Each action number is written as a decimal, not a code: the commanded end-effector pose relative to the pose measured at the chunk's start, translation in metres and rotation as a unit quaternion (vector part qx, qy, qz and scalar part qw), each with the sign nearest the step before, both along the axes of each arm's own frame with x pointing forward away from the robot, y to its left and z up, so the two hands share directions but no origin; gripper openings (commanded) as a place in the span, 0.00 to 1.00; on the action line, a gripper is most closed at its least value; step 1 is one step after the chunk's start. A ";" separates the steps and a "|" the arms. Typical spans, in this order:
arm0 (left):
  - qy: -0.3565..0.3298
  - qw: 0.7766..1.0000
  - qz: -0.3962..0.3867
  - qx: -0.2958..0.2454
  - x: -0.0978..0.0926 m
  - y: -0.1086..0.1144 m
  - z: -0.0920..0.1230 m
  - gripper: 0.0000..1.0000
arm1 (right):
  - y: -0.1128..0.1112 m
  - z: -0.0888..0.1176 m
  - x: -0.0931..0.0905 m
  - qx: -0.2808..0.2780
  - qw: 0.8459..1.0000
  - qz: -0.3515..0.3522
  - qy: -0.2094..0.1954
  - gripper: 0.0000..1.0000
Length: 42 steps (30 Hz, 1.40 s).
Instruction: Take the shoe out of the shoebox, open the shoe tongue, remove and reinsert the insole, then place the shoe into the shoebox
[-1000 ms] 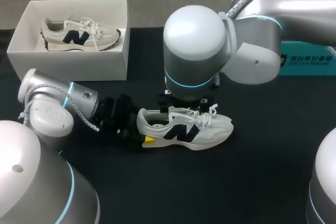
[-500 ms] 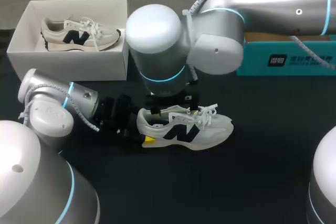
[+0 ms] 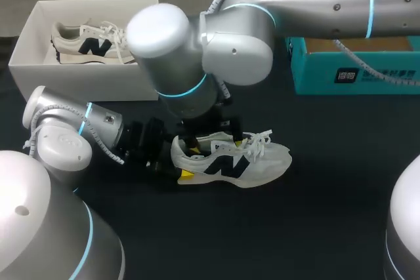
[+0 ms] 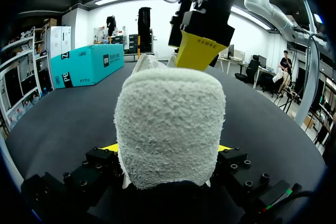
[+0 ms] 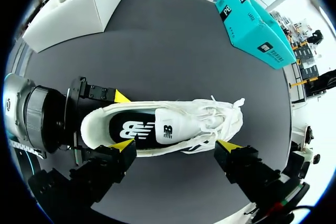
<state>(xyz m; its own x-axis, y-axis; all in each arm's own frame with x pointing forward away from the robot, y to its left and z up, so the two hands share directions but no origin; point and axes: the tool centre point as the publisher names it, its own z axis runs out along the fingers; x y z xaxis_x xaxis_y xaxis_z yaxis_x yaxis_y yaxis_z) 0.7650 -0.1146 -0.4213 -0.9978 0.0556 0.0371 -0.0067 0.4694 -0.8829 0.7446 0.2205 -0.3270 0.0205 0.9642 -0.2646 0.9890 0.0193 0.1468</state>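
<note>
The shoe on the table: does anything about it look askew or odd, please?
Nothing stands out. The shoe stands upright on its sole, heel clamped in the left gripper, insole lying flat inside, laces loose. The right gripper hangs open above it.

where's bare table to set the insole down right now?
Free: table past the toe of the shoe, up to the teal box; also the strip in front of the shoe. Crowded: the heel end, with the left gripper shut on the shoe, the right gripper open above it, and the white shoebox behind.
</note>
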 end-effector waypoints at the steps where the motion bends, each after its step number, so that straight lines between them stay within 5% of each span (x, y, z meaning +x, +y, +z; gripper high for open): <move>1: 0.000 1.000 0.001 0.001 0.001 -0.002 -0.003 0.00 | 0.004 0.000 -0.004 -0.040 0.998 -0.050 -0.018 1.00; 17: 0.000 1.000 0.001 0.001 0.001 -0.002 -0.003 0.00 | 0.002 0.000 -0.001 -0.035 0.997 -0.065 -0.024 1.00; 22: 0.000 1.000 0.001 0.001 0.001 -0.002 -0.003 0.00 | 0.007 -0.010 0.007 -0.080 0.994 -0.071 -0.024 1.00; 42: 0.000 1.000 0.001 0.001 0.001 -0.002 -0.003 0.00 | -0.019 -0.029 0.022 -0.089 0.991 -0.100 0.012 1.00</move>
